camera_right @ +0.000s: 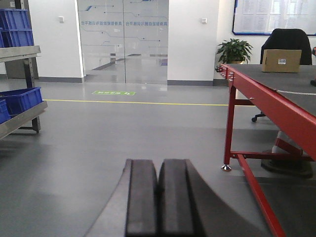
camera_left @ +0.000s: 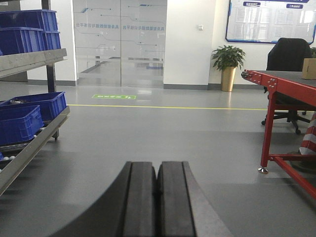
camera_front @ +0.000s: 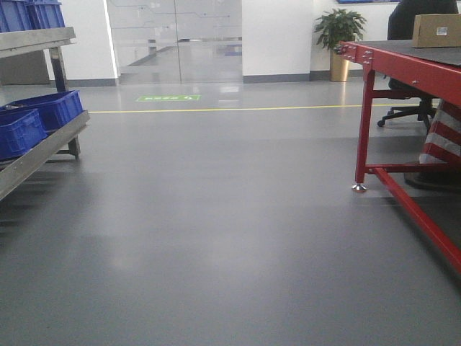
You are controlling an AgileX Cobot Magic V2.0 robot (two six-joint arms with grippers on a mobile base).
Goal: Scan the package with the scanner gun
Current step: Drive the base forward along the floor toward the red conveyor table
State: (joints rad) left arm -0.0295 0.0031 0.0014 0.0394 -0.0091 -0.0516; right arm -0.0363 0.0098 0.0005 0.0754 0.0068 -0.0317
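The package [camera_right: 281,60], a tan cardboard box with a small white label, stands on the far end of the red-framed table [camera_right: 266,98]. It also shows in the front view as the package [camera_front: 436,30] and at the right edge of the left wrist view as the package [camera_left: 309,68]. My left gripper [camera_left: 157,165] is shut with nothing between its fingers, hanging over bare floor. Likewise shut and empty, my right gripper [camera_right: 158,163] sits left of the table's leg. The scanner gun is partly in view on the table, at the right edge of the right wrist view.
A metal rack [camera_front: 43,148] holding blue crates [camera_front: 39,115] lines the left side. A black office chair [camera_left: 289,64] and a potted plant [camera_left: 228,64] stand at the back right. Grey floor with a yellow line [camera_front: 230,109] stretches toward glass doors [camera_front: 176,40].
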